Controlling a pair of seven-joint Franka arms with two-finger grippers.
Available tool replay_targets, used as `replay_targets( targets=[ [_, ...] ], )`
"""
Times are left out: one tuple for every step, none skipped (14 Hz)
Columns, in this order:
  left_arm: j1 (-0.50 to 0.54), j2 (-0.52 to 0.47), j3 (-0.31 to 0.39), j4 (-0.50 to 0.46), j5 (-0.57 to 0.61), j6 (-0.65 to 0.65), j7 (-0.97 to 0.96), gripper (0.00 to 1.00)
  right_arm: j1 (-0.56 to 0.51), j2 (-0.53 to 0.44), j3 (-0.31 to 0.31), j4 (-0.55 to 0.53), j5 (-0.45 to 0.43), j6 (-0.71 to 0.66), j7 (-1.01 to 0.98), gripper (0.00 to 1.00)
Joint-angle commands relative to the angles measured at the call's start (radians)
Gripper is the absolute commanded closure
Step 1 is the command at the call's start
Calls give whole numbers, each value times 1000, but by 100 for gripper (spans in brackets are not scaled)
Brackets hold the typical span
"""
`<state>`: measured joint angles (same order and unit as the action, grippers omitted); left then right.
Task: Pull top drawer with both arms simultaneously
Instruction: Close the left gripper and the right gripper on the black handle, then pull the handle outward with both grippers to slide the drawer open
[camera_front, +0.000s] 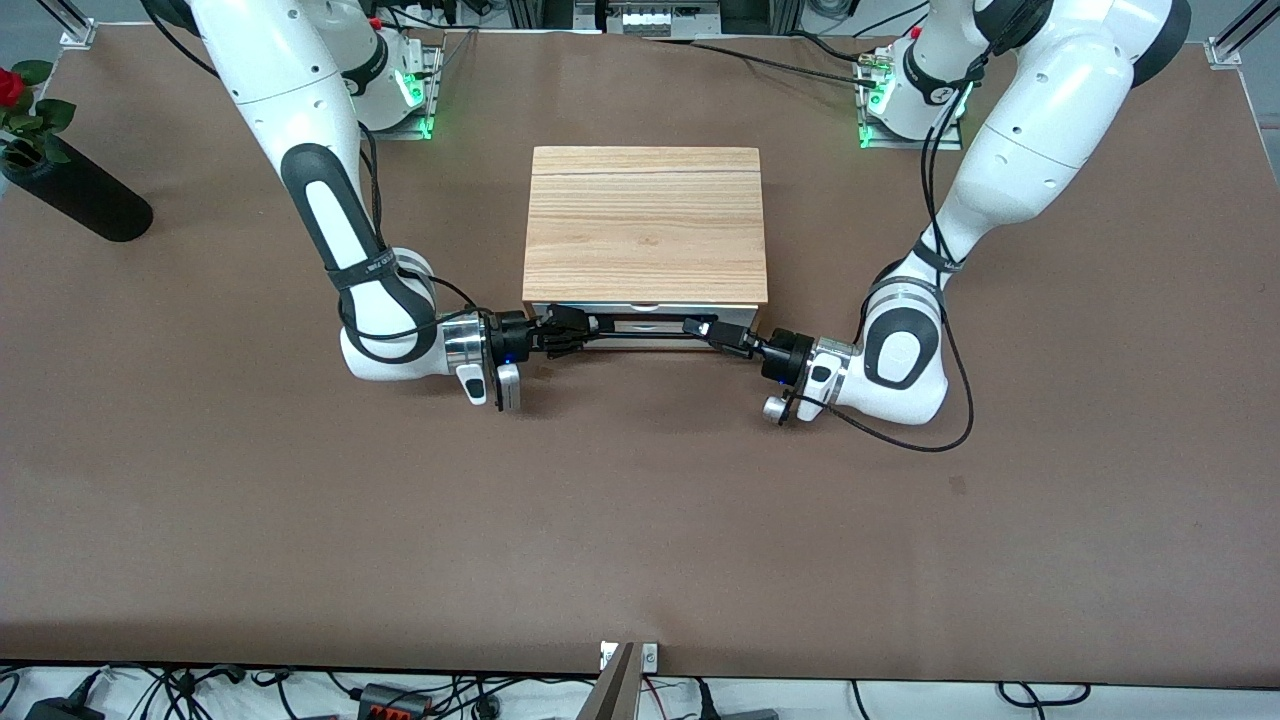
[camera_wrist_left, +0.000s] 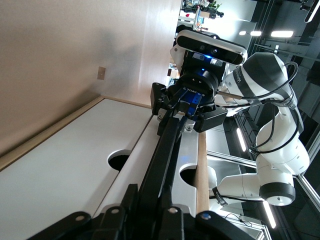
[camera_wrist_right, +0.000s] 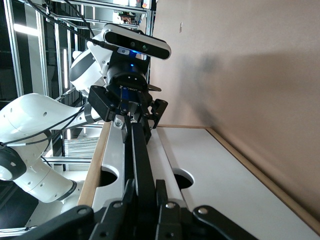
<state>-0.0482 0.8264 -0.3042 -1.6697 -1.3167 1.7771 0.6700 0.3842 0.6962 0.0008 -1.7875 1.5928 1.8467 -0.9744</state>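
The top drawer (camera_front: 640, 311) shows its white front just under the front edge of the wooden box casing (camera_front: 645, 215). Its long black bar handle (camera_front: 640, 340) runs across the front. My right gripper (camera_front: 562, 331) is shut on the handle's end toward the right arm. My left gripper (camera_front: 706, 331) is shut on the end toward the left arm. In the left wrist view my left gripper (camera_wrist_left: 148, 195) clamps the bar (camera_wrist_left: 162, 155), with the right gripper (camera_wrist_left: 187, 107) farther along it. In the right wrist view my right gripper (camera_wrist_right: 145, 192) clamps the bar (camera_wrist_right: 141, 155).
The lower white drawer front (camera_wrist_left: 60, 170) sits below the top one and also shows in the right wrist view (camera_wrist_right: 220, 175). A black vase with a red rose (camera_front: 70, 190) lies at the right arm's end of the table. Brown table (camera_front: 640, 520) spreads nearer the camera.
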Motion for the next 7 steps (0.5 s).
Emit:
replay_targets(
  targets=[
    [18,-35,-10,-36,-32,-5,-3,90,-15,-11,5,3,15,-4,2,91],
    [18,-33,-10,-36,-44,-4,-3,90,-18,-11,5,3,13,-4,2,92],
    [18,-32,-9,-33,-50,-2,-1,90,-18,-11,7,5,13,-4,2,92],
    [18,-30,-9,-28,-55,1,-1,90,-18,-11,5,5,13,-4,2,93],
    [16,-30,-9,-27,-68,5,0,90,-18,-11,5,8,12,-4,2,94],
    [16,-27,-6,-16,-82,8,2,90,-19,-6,5,16,10,-4,2,94],
    [5,-24,2,4,-87,7,2,90,-21,-1,5,20,10,-3,2,94]
  ],
)
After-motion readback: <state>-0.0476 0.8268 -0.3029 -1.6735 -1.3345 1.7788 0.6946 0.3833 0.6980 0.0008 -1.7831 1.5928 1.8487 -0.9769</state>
